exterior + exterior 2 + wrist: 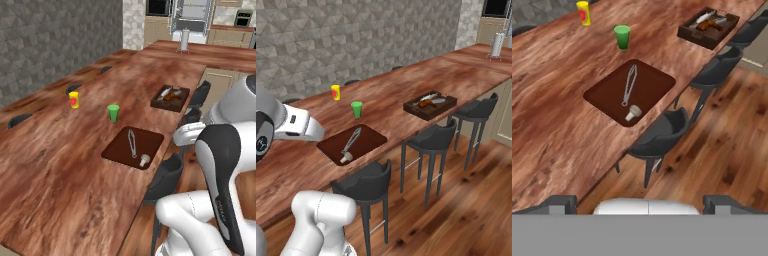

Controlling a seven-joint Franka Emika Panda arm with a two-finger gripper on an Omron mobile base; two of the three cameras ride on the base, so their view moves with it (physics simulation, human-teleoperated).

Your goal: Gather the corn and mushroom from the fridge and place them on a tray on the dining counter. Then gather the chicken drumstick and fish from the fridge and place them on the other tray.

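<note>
Hand view looks down on the long wooden counter [557, 115] from above the stools. The hand [640, 202] hangs over the floor side of the counter edge, its two dark fingertips [557, 202] set wide apart at the lower corners with nothing between them.

Nearest lies a flat dark-brown tray [657, 82] with rounded corners. On it rest a pair of thin grey metal tongs and a small pale mushroom [632, 112] near the tray's front edge. The two lie just beside each other, end to end.

Farther along the counter stands a second, box-like tray [688, 34] with raised walls. It holds the chicken drumstick [709, 23], brownish, and the fish [703, 18], silvery, lying close together.

Behind the flat tray, a green cup [622, 36] stands upright, and well beyond it a yellow cup with a red mark [584, 12] stands near the far edge of the counter.

Dark bar stools line the near side: one [657, 137] sits just below the flat tray's corner, another [714, 72] between the two trays, and a third [749, 32] by the box tray. In the left base view a paper-towel holder [184, 40] stands on the far corner of the counter, with the open fridge [192, 17] behind it.
</note>
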